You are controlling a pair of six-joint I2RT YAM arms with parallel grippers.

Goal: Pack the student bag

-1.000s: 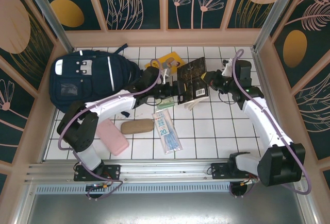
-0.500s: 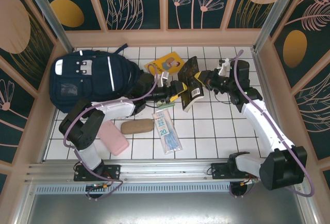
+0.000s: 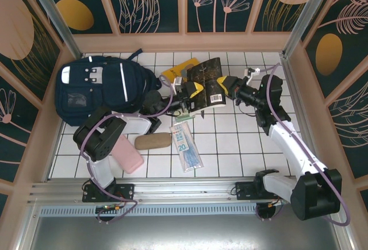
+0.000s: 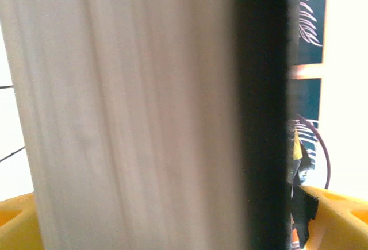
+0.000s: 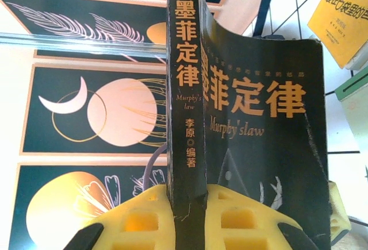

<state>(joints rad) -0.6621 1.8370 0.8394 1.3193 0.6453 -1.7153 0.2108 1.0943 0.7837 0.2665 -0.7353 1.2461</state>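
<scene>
White tiled desk (image 3: pixel 241 141) was boxed in by dark floral wall panels (image 3: pixel 149 3), and the student bag (image 3: pixel 92 89) lay flat at its far left. Black book (image 3: pixel 208 80) sat mid-back, right claw (image 3: pixel 225 84) clamped on its spine, left claw (image 3: pixel 194 92) wide astride its page edge. Pink case (image 3: pixel 125 152), clear packet (image 3: pixel 187 146) and brown pouch (image 3: pixel 153 141) lay nearer the front.

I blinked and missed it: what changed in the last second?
The right gripper, shut on the book, tilted it and carried it farther back. The left gripper opened around it. The bag stayed put.
</scene>
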